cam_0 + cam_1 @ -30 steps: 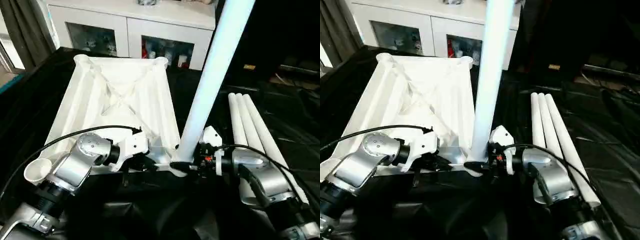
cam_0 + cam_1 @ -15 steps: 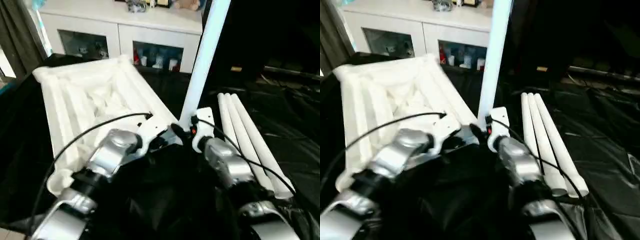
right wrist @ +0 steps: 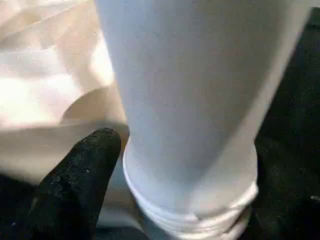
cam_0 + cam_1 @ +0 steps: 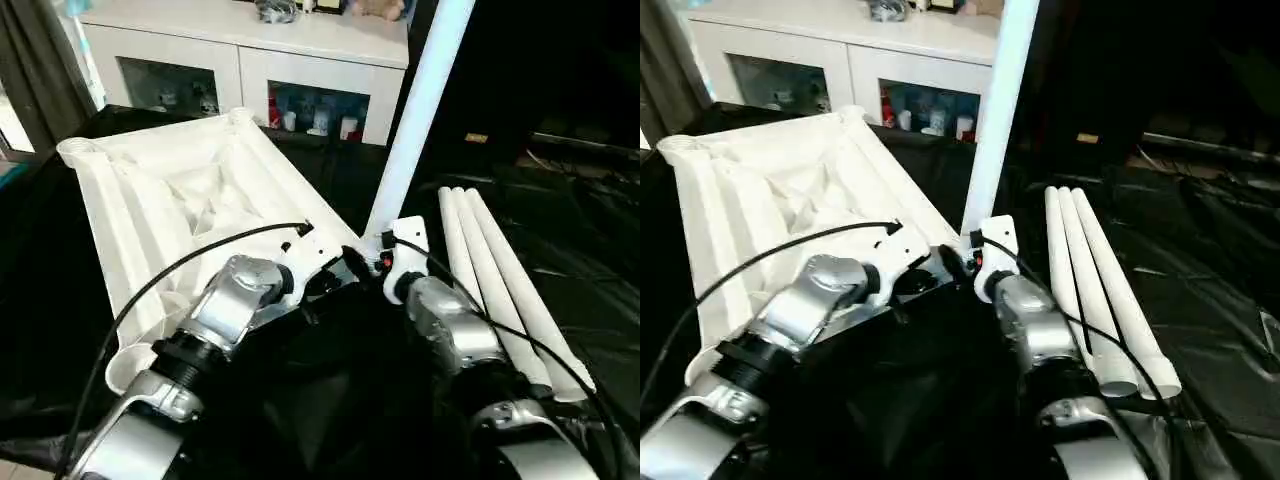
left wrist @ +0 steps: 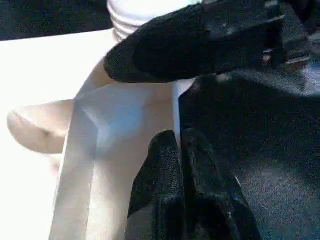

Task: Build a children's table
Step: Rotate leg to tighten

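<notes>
No readable text

Nothing legible appears anywhere; the small yellowish tag (image 4: 476, 138) on the dark background at upper right of the head view may carry print, but it is too small to tell.

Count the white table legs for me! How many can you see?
4. One leg stands upright at the near corner of the upside-down tabletop, by the robot's grippers. Three more legs lie side by side on the black cloth to its right.

Smooth white plastic top (image 4: 170, 200) & legs (image 4: 500, 280), glossy black sheet (image 4: 590, 260), matt black gripper fingers (image 5: 170, 180)
</notes>
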Controlling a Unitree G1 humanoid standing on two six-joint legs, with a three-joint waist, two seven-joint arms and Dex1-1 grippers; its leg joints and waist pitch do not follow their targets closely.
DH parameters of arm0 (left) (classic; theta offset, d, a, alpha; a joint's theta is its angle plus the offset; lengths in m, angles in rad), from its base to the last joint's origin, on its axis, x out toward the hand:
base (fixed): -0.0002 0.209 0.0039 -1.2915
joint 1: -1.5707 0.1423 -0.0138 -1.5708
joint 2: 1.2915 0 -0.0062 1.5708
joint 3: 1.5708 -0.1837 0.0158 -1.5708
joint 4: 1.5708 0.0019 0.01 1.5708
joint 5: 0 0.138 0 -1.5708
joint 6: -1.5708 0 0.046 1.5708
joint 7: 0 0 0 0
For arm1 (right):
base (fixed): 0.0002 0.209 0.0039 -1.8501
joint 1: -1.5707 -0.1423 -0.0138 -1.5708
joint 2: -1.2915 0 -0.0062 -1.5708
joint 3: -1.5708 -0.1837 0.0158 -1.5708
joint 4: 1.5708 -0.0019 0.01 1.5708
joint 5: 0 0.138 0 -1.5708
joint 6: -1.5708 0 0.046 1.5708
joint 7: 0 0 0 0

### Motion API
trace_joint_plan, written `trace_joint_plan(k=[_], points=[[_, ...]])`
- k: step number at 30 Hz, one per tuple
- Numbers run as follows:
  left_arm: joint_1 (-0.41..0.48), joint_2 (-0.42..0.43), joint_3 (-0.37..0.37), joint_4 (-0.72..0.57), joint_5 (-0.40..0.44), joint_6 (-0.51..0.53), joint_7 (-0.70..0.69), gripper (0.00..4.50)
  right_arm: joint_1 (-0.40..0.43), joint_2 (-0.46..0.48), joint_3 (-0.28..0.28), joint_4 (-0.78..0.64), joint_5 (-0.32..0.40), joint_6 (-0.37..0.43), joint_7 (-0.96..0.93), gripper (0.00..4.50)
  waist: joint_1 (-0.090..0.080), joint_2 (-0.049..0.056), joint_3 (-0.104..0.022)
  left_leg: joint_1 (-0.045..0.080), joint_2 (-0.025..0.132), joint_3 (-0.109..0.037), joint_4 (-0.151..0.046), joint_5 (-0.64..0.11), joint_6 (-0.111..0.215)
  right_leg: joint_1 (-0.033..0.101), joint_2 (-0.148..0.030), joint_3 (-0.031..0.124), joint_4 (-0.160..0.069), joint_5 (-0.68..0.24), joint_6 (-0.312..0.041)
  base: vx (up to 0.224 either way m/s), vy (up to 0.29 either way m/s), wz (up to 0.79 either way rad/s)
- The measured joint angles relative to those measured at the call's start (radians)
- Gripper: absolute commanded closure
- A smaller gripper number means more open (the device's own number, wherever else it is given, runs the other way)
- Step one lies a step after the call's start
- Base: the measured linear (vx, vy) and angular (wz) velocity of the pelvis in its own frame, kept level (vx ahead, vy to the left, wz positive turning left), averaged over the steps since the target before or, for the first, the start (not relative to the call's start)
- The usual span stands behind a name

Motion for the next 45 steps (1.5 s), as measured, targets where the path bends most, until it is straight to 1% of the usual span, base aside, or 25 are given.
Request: trace_joint_plan(k=[2,5,7,12,14,16,19,20,22,24,25,26,29,30,32,35,37,40,41,43,45], points=[[0.021,0.038,-0.003,-0.029,-0.022,-0.031,-0.06,4.5,0.031,-0.05,0.027,-0.061,0.013,0.017,0.108,0.63,0.001,0.001,0.001,-0.001,0.0,0.0,-0.002,0.0,0.001,-0.001,0.001,0.0,0.0,-0.003,0.001,0.055,-0.002,0.02],[0.035,0.071,-0.001,-0.05,-0.038,-0.053,-0.115,4.5,0.044,-0.088,0.046,-0.104,0.027,0.039,0.193,0.63,0.002,0.002,0.001,-0.003,0.0,0.0,-0.004,0.0,0.004,-0.004,0.001,0.0,-0.001,-0.006,-0.002,0.017,-0.001,0.0],[0.053,0.108,-0.004,-0.083,-0.059,-0.063,-0.18,4.5,0.069,-0.134,0.067,-0.156,0.042,0.054,0.268,0.63,0.006,0.002,0.001,-0.004,0.0,0.0,-0.004,0.001,0.008,-0.007,0.001,0.0,-0.001,-0.006,-0.002,0.0,0.0,0.0],[0.084,0.183,-0.013,-0.126,-0.098,-0.103,-0.314,4.5,0.111,-0.201,0.118,-0.264,0.06,0.07,0.431,0.63,0.012,0.003,0.003,-0.006,0.0,0.0,-0.003,0.001,0.009,-0.007,0.0,0.0,-0.002,-0.007,-0.003,0.0,0.0,0.0],[0.1,0.212,-0.018,-0.154,-0.111,-0.107,-0.36,4.5,0.13,-0.234,0.141,-0.309,0.072,0.073,0.482,0.63,0.014,0.003,0.003,-0.006,0.0,0.0,-0.002,0.001,0.009,-0.006,0.0,0.0,-0.002,-0.007,-0.003,0.0,0.0,0.0],[0.113,0.228,-0.024,-0.171,-0.122,-0.109,-0.393,4.5,0.146,-0.256,0.148,-0.334,0.074,0.075,0.516,0.63,0.017,0.003,0.004,-0.006,0.0,0.0,-0.002,-0.001,0.006,-0.005,0.0,0.0,-0.003,-0.007,-0.003,0.0,0.0,0.0],[0.115,0.239,-0.029,-0.177,-0.128,-0.109,-0.41,4.5,0.148,-0.266,0.159,-0.342,0.075,0.076,0.546,0.63,0.015,0.003,0.004,-0.005,0.0,0.0,-0.002,-0.001,0.005,-0.005,0.0,0.0,-0.002,-0.006,-0.002,0.0,0.0,0.0],[0.115,0.241,-0.03,-0.177,-0.129,-0.109,-0.412,4.5,0.148,-0.266,0.161,-0.342,0.075,0.077,0.548,0.88,0.015,0.003,0.004,-0.005,0.0,0.0,-0.002,-0.001,0.005,-0.005,0.0,0.001,-0.002,-0.006,-0.002,0.0,0.0,0.0],[0.115,0.242,-0.03,-0.177,-0.129,-0.109,-0.412,4.5,0.148,-0.266,0.162,-0.343,0.078,0.082,0.554,0.96,0.015,0.003,0.004,-0.005,0.0,0.0,-0.002,-0.001,0.005,-0.005,0.0,0.0,-0.001,-0.006,-0.002,0.0,0.0,0.0],[0.116,0.243,-0.03,-0.177,-0.131,-0.11,-0.414,4.5,0.151,-0.266,0.163,-0.352,0.082,0.09,0.56,1.21,0.015,0.003,0.004,-0.005,0.0,0.0,-0.002,-0.001,0.005,-0.005,0.0,0.001,-0.001,-0.007,-0.002,0.0,0.0,0.0],[0.116,0.244,-0.03,-0.177,-0.131,-0.112,-0.416,4.5,0.153,-0.267,0.164,-0.359,0.082,0.096,0.566,1.21,0.015,0.003,0.004,-0.005,0.0,0.0,-0.002,-0.001,0.005,-0.005,0.0,0.0,-0.002,-0.007,-0.002,0.0,0.0,0.0],[0.116,0.244,-0.03,-0.177,-0.131,-0.113,-0.418,4.5,0.155,-0.268,0.164,-0.364,0.082,0.099,0.568,1.38,0.014,0.003,0.004,-0.005,0.0,0.0,-0.002,-0.001,0.005,-0.005,0.0,0.001,-0.002,-0.007,-0.002,0.0,0.0,0.0],[0.117,0.244,-0.03,-0.177,-0.133,-0.117,-0.419,4.5,0.155,-0.272,0.165,-0.368,0.082,0.103,0.568,1.49,0.015,0.002,0.004,-0.005,0.0,0.0,-0.002,-0.001,0.005,-0.005,0.0,0.0,-0.002,-0.007,-0.002,0.0,0.0,0.0],[0.117,0.245,-0.03,-0.177,-0.134,-0.117,-0.419,4.5,0.155,-0.272,0.165,-0.369,0.082,0.105,0.568,1.66,0.015,0.002,0.004,-0.005,0.0,0.0,-0.002,-0.001,0.005,-0.005,0.0,0.0,-0.002,-0.007,-0.002,0.0,0.0,0.0],[0.117,0.245,-0.03,-0.177,-0.134,-0.117,-0.418,4.5,0.155,-0.272,0.165,-0.369,0.083,0.108,0.566,1.7,0.015,0.002,0.004,-0.005,0.0,0.0,-0.002,-0.001,0.005,-0.005,0.0,0.0,-0.002,-0.007,-0.002,0.0,0.0,0.0],[0.117,0.24,-0.029,-0.175,-0.13,-0.111,-0.392,4.5,0.154,-0.252,0.155,-0.364,0.08,0.123,0.528,1.76,0.014,0.002,0.004,-0.004,0.0,0.0,-0.002,-0.001,0.005,-0.004,0.0,0.001,-0.001,-0.007,-0.002,0.0,0.0,0.0],[0.103,0.197,-0.007,-0.138,-0.105,-0.088,-0.311,4.5,0.139,-0.194,0.123,-0.308,0.055,0.12,0.411,1.76,0.007,0.001,0.004,-0.001,0.0,0.0,-0.002,-0.001,0.004,0.002,0.0,0.001,0.0,-0.007,-0.002,0.0,0.0,0.0],[0.075,0.148,-0.002,-0.098,-0.08,-0.056,-0.224,4.5,0.105,-0.146,0.099,-0.251,0.036,0.119,0.278,1.77,-0.001,0.001,0.004,0.0,0.0,0.0,-0.003,0.0,0.003,0.003,0.0,0.001,-0.002,-0.009,0.004,0.0,0.0,0.0],[0.064,0.12,0.004,-0.078,-0.072,-0.042,-0.181,4.5,0.095,-0.114,0.079,-0.225,0.033,0.12,0.217,1.77,-0.002,0.0,0.004,0.001,0.0,0.0,-0.003,0.001,0.002,0.004,0.0,0.001,-0.002,-0.009,0.004,0.0,0.0,0.0],[0.014,0.04,0.012,-0.009,-0.039,0.006,-0.055,4.5,0.036,-0.032,0.023,-0.135,0.017,0.127,0.017,1.77,-0.005,-0.001,0.003,0.004,0.0,0.0,-0.003,0.002,0.0,0.004,0.0,0.001,-0.001,-0.008,0.004,0.0,0.0,0.0],[-0.008,-0.009,0.012,0.021,-0.024,0.035,0.016,4.5,0.01,0.005,-0.002,-0.093,0.009,0.128,-0.097,1.77,-0.006,-0.001,0.003,0.004,0.0,0.0,-0.003,0.002,0.0,0.005,-0.001,0.001,-0.002,-0.008,0.004,0.0,0.0,0.0]])
